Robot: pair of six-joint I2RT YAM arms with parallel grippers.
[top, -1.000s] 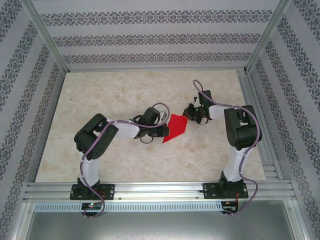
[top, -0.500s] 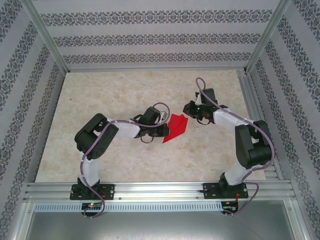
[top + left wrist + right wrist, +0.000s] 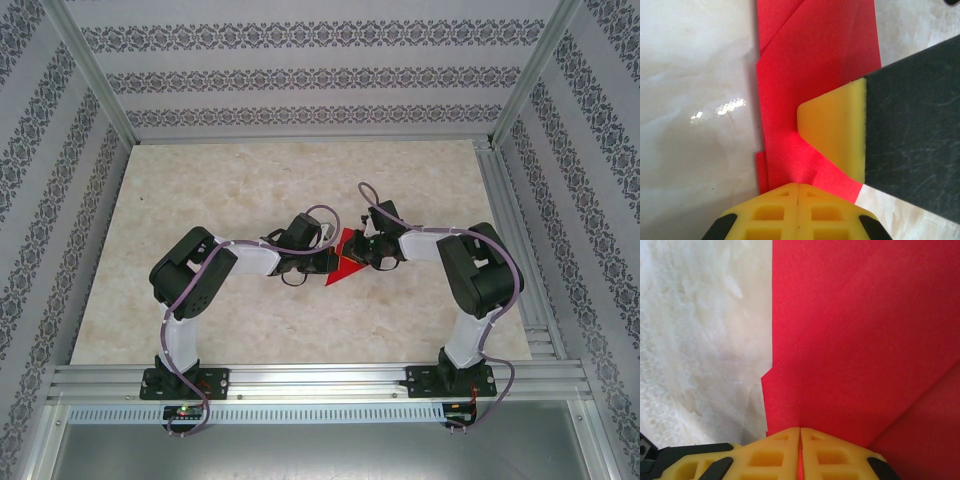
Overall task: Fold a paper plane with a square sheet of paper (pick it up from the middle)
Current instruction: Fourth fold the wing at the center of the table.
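The paper plane (image 3: 345,262) is a bright red, part-folded sheet at the table's middle, between both grippers. My left gripper (image 3: 325,263) is at its left edge. In the left wrist view the left gripper (image 3: 798,186) is shut, with the red paper (image 3: 810,75) puckering up into the tips. My right gripper (image 3: 366,250) is on the sheet's right side, and one of its yellow fingers (image 3: 835,132) lies over the paper. In the right wrist view the right gripper (image 3: 800,432) is nearly shut, with red paper (image 3: 855,340) showing in the slit between the pads.
The marbled beige table (image 3: 220,190) spreads wide round the paper. Patterned walls and an aluminium frame (image 3: 300,378) close it in. The two arms meet tip to tip over the sheet, close together.
The right arm moved left from close beside the paper onto its right side, and its gripper eased slightly open. The left arm and the paper hardly moved.
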